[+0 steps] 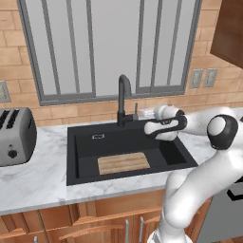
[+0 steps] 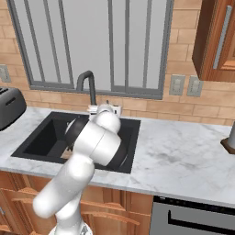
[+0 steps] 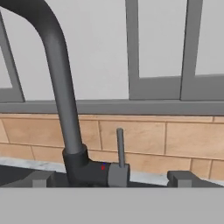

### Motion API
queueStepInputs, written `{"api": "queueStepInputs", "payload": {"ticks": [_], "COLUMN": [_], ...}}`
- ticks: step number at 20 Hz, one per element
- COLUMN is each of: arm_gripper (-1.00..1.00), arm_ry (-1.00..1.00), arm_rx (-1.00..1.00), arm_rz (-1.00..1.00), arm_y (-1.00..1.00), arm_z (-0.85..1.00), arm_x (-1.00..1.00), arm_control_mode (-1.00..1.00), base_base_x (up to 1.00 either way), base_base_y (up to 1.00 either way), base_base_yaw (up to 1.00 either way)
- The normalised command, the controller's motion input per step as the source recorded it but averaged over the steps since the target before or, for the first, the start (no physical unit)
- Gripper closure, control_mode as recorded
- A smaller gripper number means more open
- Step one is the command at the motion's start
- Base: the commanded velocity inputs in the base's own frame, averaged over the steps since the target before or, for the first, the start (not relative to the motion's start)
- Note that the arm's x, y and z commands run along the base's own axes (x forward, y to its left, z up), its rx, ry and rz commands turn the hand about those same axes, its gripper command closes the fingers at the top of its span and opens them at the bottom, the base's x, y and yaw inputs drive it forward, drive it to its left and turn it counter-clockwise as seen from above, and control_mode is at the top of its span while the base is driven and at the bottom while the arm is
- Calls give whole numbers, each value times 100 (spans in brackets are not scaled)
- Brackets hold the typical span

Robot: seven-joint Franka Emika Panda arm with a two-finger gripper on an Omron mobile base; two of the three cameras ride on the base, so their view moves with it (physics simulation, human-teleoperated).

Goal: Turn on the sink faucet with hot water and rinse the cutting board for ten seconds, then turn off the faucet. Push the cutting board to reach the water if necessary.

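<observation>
Faucet: the sink faucet (image 1: 124,98) is a tall matte-black gooseneck with an arched spout and a thick base, standing at the far rim of the basin, in front of the window (image 1: 109,42).
Lever: a small grey lever handle (image 3: 120,146) stands upright on a grey block at the right side of the faucet base; a tiny red dot sits on the dark base just left of it.
Sink: the sink (image 1: 83,142) is a rectangular matte-black basin set in the white marble counter (image 1: 38,175), with a small white mark on its far wall.
Cutting board: the cutting board (image 1: 123,163) is a small light-wood rectangle with grain stripes, lying flat on the basin floor, toward the near side.
Gripper: the gripper (image 3: 111,179) sits level with the faucet base, jaws spread wide, fingertips (image 3: 186,178) either side of the lever and touching nothing, holding nothing.
Toaster: a grey toaster (image 1: 14,135) stands on the counter well left of the sink.
</observation>
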Motion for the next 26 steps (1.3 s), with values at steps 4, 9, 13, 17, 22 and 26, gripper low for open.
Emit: {"api": "queueStepInputs", "payload": {"ticks": [4, 9, 13, 17, 22, 26], "arm_gripper": [-100, -100, -100, -100, -100, -100], "arm_ry": [0, 0, 0, 0, 0, 0], "arm_rx": [0, 0, 0, 0, 0, 0], "arm_rz": [0, 0, 0, 0, 0, 0], "arm_y": [0, 0, 0, 0, 0, 0], "arm_z": [-14, -12, -14, -14, -10, -8], "arm_x": [21, 27, 30, 24, 19, 17], "arm_control_mode": [-100, -100, -100, -100, -100, -100], "base_base_x": [0, 0, 0, 0, 0, 0], "base_base_y": [0, 0, 0, 0, 0, 0], "base_base_yaw": [0, 0, 0, 0, 0, 0]}}
